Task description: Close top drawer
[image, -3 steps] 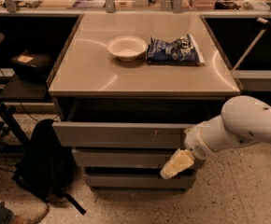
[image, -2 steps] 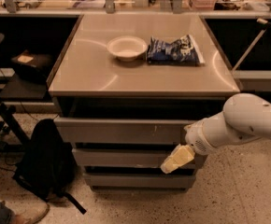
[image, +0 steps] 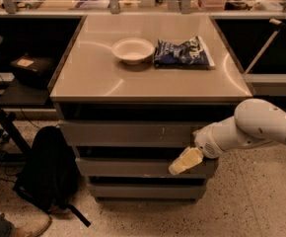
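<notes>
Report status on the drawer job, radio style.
Gripper low right, at the middle drawer front. Top drawer just above it. Only the arm crosses its front.

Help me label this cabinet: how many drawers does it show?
3, stacked under the tabletop: the top drawer, the middle drawer, the bottom drawer. No others seem hidden. The gripper sits before the middle drawer's right end.

The right end of the top drawer (image: 128, 134) is hidden behind the arm (image: 261, 125), itself cut off at the right edge, part of the middle drawer front (image: 123, 167) is covered by the gripper (image: 185, 161), and the print on the blue snack bag (image: 182, 52) is blurred.
</notes>
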`<action>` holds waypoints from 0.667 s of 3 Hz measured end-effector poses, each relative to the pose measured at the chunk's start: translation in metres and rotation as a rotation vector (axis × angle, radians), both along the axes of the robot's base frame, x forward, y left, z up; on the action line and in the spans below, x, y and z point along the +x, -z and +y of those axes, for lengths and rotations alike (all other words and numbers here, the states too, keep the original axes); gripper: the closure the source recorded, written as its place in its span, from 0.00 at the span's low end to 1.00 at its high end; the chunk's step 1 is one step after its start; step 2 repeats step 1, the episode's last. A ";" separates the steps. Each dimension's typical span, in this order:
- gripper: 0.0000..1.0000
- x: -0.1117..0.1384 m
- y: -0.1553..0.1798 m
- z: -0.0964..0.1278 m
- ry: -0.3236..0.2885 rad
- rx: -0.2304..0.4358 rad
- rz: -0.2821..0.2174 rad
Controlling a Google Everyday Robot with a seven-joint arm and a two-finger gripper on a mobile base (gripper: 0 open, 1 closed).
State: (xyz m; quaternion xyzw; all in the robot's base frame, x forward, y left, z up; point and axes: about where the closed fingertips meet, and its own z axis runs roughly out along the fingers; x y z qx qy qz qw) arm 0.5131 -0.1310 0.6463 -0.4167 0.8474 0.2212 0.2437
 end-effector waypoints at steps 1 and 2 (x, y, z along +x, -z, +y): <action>0.00 0.004 0.002 0.002 0.003 0.010 -0.002; 0.00 0.004 0.002 0.002 0.003 0.010 -0.002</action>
